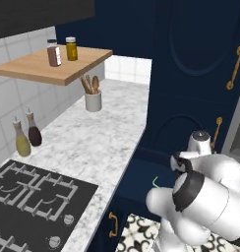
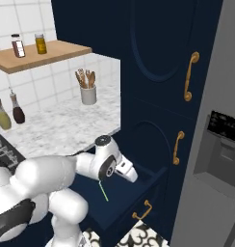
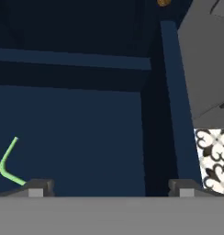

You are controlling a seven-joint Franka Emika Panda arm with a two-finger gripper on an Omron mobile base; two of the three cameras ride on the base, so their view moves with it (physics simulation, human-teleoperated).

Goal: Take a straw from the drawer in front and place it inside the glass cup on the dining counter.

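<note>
The navy drawer [image 2: 143, 190] stands pulled open below the tall cupboard, its brass handle [image 2: 142, 211] at the front. The thin light green straw [image 3: 6, 163] lies on the drawer's floor [image 3: 86, 128], bent end up in the hand view. It also shows as a green sliver under my wrist [image 2: 104, 190] and beside my arm [image 1: 154, 181]. My gripper [image 3: 110, 187] hangs over the drawer, open, with nothing between its fingertips [image 3: 38, 186]. The straw sits just left of the left fingertip. The glass cup and the dining counter are out of view.
Left of the drawer runs a marble worktop [image 1: 92, 142] with a black gas hob [image 1: 33, 202], two oil bottles [image 1: 22, 140] and a utensil pot [image 1: 93, 101]. A wooden shelf [image 1: 53, 69] hangs above. Tall navy doors [image 2: 158, 62] and a grey fridge [image 2: 220, 149] stand to the right.
</note>
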